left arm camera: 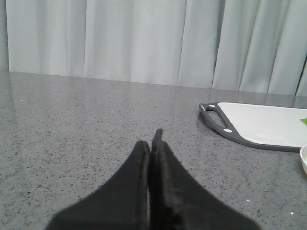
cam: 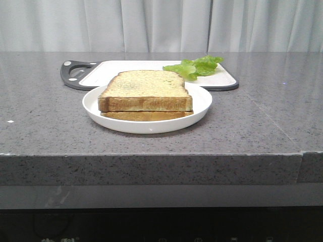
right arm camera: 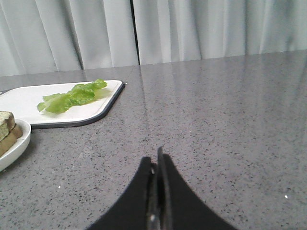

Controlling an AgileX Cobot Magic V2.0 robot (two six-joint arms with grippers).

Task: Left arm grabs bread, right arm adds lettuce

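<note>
The thick bread slice (cam: 145, 89) lies on top of a thinner slice (cam: 146, 115) on a white plate (cam: 202, 103) in the middle of the grey counter. The lettuce leaf (cam: 194, 67) lies on the white cutting board (cam: 126, 66) behind the plate; it also shows in the right wrist view (right arm camera: 72, 97). My left gripper (left arm camera: 151, 143) is shut and empty, over bare counter to the left of the board. My right gripper (right arm camera: 154, 160) is shut and empty, over bare counter to the right of the plate (right arm camera: 12, 148). Neither gripper shows in the front view.
The cutting board has a dark grey rim and handle (left arm camera: 216, 117) at its left end. The counter's front edge (cam: 151, 156) runs in front of the plate. Pale curtains (cam: 161, 25) hang behind the counter.
</note>
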